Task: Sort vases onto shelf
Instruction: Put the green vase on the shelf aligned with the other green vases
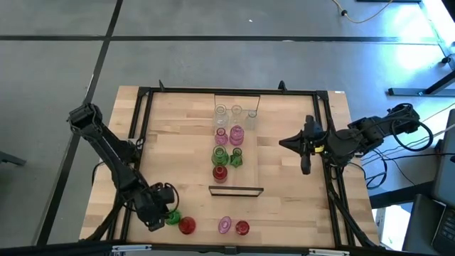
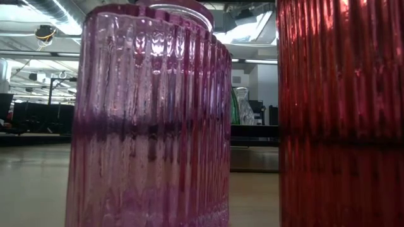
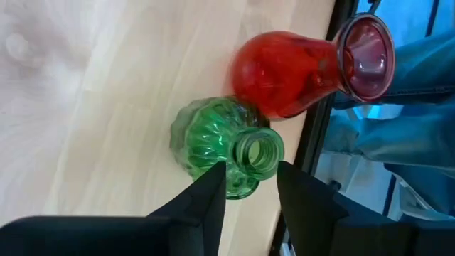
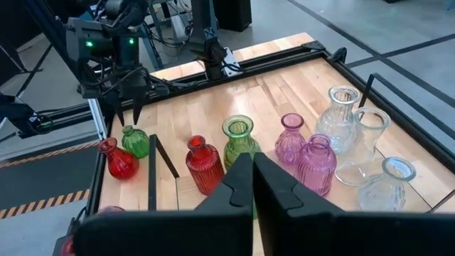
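The left gripper (image 1: 165,213) hangs over a small green vase (image 3: 224,146) near the table's front edge, jaws apart with the vase's neck just ahead of the gap — not gripped. A red vase (image 3: 291,71) stands touching the green one, on its far side from the jaws. The right gripper (image 1: 306,146) (fingers pressed together, empty) waits beside the shelf (image 1: 250,160), where eight vases stand — clear, pink, green, red.

Ribbed green vase (image 3: 217,146) beside smooth red vase (image 3: 298,67); ribbed pink vase (image 2: 151,120), ribbed red vase (image 2: 341,113); pale wood table (image 1: 178,142).
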### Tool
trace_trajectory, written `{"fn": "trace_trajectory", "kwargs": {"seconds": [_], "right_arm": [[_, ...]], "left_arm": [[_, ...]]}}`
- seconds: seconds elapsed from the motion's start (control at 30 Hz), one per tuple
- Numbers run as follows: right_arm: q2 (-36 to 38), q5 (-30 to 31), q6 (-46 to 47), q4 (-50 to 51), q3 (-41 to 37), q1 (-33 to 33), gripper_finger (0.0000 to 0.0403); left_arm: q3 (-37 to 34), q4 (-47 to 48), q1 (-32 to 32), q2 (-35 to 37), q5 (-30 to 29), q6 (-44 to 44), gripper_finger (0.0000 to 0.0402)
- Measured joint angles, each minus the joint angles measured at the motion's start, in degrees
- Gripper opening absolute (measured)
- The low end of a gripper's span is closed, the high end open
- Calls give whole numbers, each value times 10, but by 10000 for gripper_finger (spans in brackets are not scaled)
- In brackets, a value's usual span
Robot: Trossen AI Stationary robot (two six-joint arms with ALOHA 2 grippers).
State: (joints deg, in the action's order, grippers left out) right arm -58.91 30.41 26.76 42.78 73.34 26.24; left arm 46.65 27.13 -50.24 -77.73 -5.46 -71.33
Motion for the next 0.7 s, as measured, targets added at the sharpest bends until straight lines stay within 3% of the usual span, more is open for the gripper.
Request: {"fn": "trace_trajectory", "kwargs": {"seconds": [0.7], "right_arm": [[-29,-5,20,12,0,0,0]], "left_arm": [[1,-36,40,-35,-13,-1,120]]}}
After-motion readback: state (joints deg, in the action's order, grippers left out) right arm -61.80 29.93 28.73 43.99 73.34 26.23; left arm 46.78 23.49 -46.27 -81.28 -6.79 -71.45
